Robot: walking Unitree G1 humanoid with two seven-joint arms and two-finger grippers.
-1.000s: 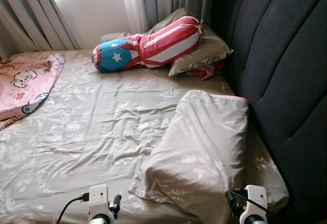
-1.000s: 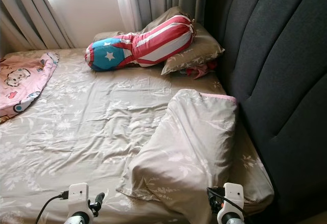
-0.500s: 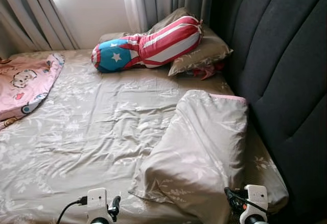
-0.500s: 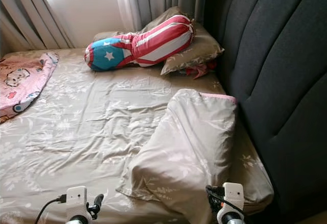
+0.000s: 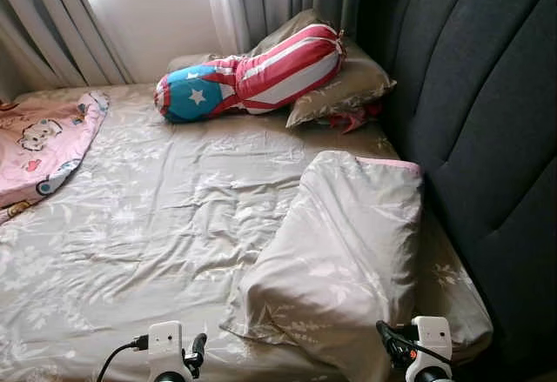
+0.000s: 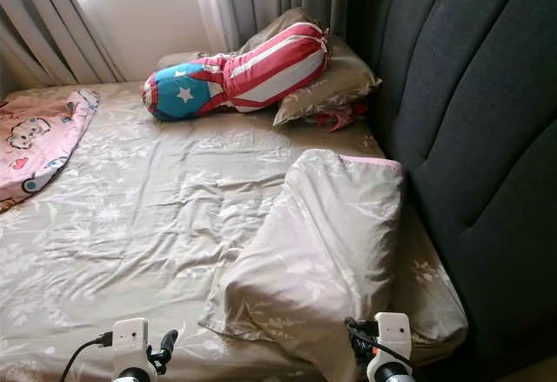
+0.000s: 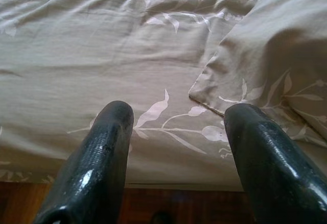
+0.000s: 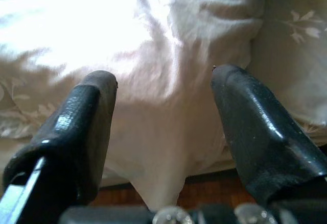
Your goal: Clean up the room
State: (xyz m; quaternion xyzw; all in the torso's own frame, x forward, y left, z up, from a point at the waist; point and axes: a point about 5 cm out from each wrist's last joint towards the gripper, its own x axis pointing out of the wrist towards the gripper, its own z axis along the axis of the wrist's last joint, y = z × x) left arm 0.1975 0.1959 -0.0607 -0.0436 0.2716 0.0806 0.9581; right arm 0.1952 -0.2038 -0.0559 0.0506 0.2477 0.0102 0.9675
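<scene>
Pillow (image 5: 339,251), taupe leaf-print, slumped diagonally on wrinkled bed (image 5: 157,225).

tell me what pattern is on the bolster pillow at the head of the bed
Red and white stripes, with a blue end bearing a white star: bolster pillow. Clearest in the left eye view.

Beige pillow (image 5: 335,260) lying askew on bed (image 5: 157,217), beside headboard (image 5: 487,121).

White wrist modules (image 5: 165,340), black cables, glossy black fingers (image 7: 94,165)
</scene>
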